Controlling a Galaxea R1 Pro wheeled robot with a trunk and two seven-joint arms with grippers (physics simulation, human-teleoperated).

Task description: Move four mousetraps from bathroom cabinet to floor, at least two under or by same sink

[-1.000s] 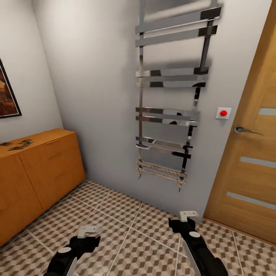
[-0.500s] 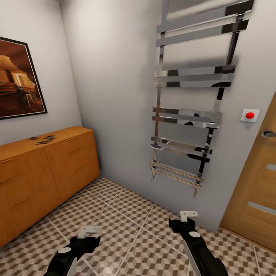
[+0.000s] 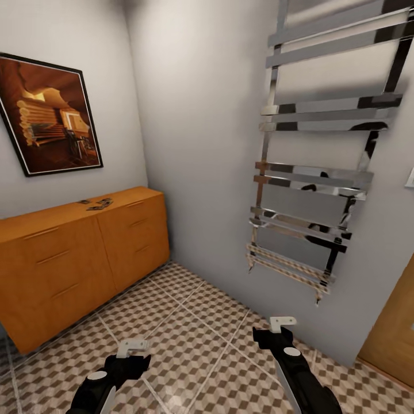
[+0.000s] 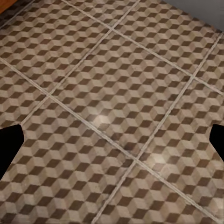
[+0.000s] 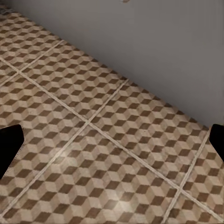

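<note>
The traps sit in a small dark cluster on top of the cabinet, toward its far end near the back edge under the picture, too small here to count or read how each one lies. That puts them up and off to the left of both arms, well apart from either. The left gripper is the nearer one, so I'd expect it to lead the reach. The right gripper hangs low over the floor near the wall with the towel rail. In both wrist views the dark fingertips sit at opposite sides, so both grippers are spread wide, holding nothing, touching nothing.
</note>
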